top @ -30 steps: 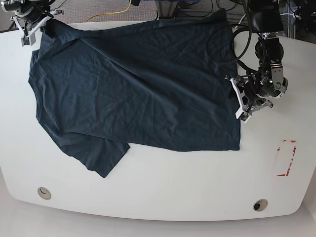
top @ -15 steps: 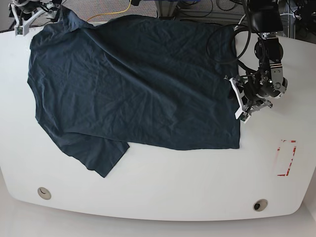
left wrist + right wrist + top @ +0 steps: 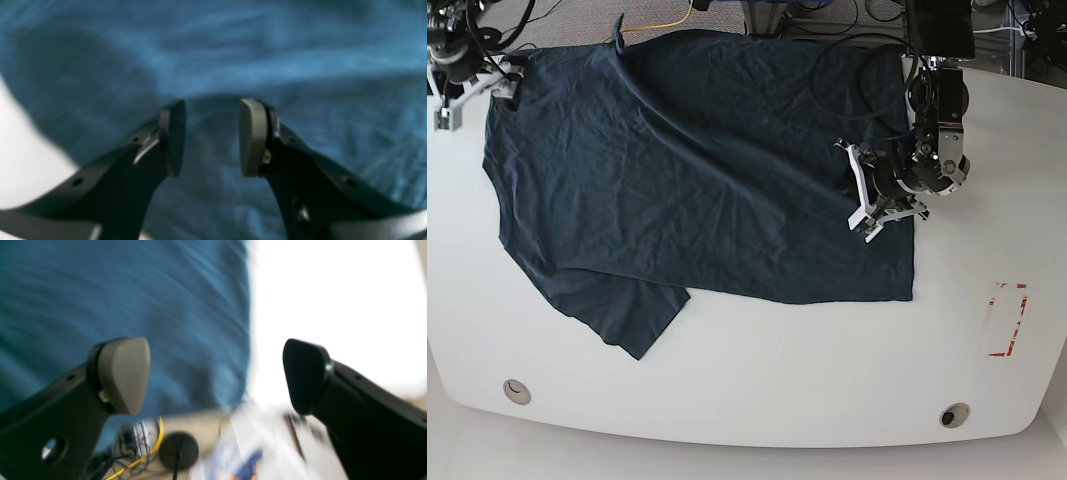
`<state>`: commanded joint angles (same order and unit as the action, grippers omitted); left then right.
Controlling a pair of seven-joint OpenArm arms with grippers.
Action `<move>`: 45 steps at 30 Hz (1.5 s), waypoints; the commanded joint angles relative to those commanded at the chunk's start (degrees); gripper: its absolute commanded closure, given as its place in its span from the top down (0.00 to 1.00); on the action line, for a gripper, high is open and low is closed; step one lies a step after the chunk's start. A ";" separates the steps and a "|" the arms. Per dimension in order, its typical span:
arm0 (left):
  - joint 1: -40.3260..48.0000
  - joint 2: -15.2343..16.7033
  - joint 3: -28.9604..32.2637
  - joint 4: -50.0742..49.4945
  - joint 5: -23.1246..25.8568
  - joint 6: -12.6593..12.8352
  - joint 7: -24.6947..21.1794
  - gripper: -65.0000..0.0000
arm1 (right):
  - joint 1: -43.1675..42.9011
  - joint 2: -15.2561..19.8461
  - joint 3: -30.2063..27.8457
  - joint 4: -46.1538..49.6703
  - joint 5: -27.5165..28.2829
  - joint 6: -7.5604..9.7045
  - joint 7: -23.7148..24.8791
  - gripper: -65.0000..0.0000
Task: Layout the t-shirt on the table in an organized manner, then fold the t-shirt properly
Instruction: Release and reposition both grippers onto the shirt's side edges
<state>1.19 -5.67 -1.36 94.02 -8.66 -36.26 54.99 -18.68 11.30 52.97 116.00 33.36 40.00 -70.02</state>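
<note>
Across the table [image 3: 757, 400] from nine to three o'clock sprawls the navy t-shirt [image 3: 697, 170], one sleeve sticking out toward the front left. Both the left gripper [image 3: 211, 136] and right gripper [image 3: 215, 373] gape empty; a shallow pinch could drag wrinkles sideways.

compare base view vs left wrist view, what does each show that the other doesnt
Only the base view shows the whole t-shirt spread on the table, its spread-out lower left sleeve, the red tape mark, two grommet holes, and the right gripper at the far left corner.

Only the left wrist view shows the left gripper pads close up, parted, with nothing between them.

Both show blue fabric under the left gripper and some white tabletop.
</note>
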 joint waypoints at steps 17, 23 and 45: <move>4.31 -2.11 -4.31 -2.02 0.26 0.09 -0.09 0.37 | 8.79 -0.18 -17.14 -12.84 -0.26 0.00 0.35 0.06; 1.58 -6.24 -6.07 -8.00 0.00 0.09 -1.76 0.37 | 11.87 0.62 -17.23 -20.13 -2.90 0.00 1.58 0.06; -20.84 -12.92 -0.88 -33.41 0.00 -3.34 -11.08 0.37 | 21.71 1.41 -24.79 -41.32 -15.21 0.00 19.08 0.06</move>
<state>-19.65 -18.59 -2.24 60.62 -8.66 -39.60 43.91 3.03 12.70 28.18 74.68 18.15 40.00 -50.95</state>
